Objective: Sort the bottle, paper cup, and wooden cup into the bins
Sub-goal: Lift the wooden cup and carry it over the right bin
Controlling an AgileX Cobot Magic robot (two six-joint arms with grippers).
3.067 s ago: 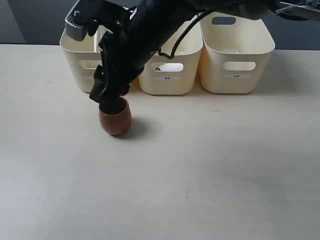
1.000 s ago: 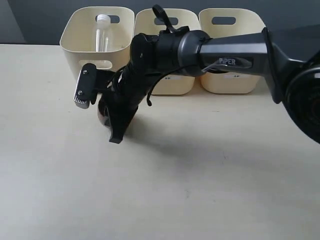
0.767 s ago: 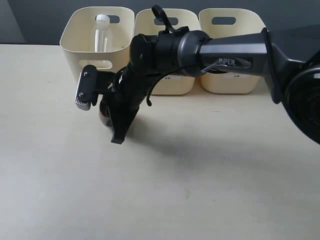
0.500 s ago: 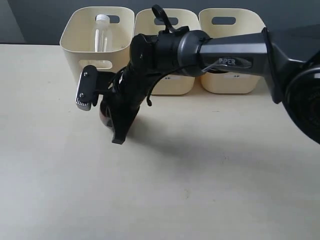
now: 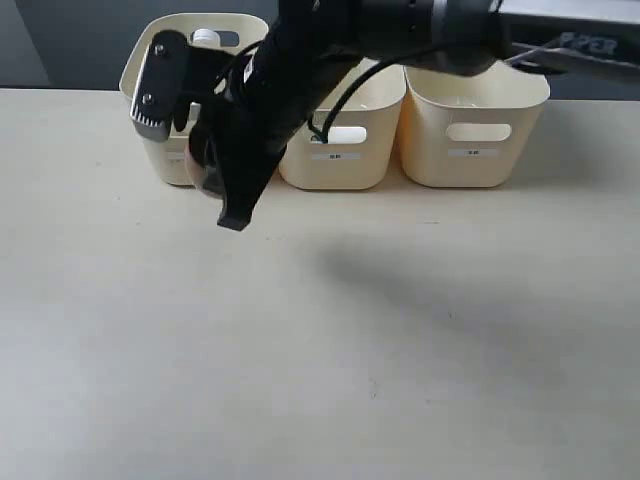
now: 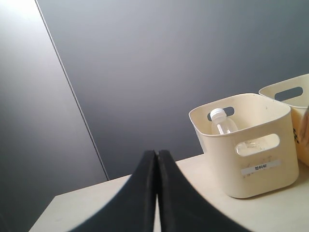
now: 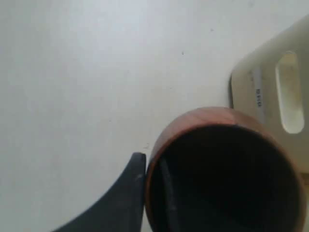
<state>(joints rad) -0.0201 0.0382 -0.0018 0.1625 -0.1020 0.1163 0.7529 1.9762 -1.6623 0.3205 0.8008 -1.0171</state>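
Note:
My right gripper reaches across to the left and holds the reddish-brown wooden cup off the table, in front of the left bin. In the right wrist view the right gripper pinches the wooden cup's wall, one finger outside and one inside the dark hollow. The clear bottle with its white cap stands in the left bin; the bottle shows there too. My left gripper is shut on nothing, away from the bins. The paper cup is out of view.
The middle bin and the right bin stand in a row with the left one at the table's back edge. A bin wall with its handle cutout lies close beside the held cup. A dark wall rises behind the table.
The right gripper has risen with the wooden cup, from table level to about the height of the bins, staying in front of the left bin. The left gripper was already shut.

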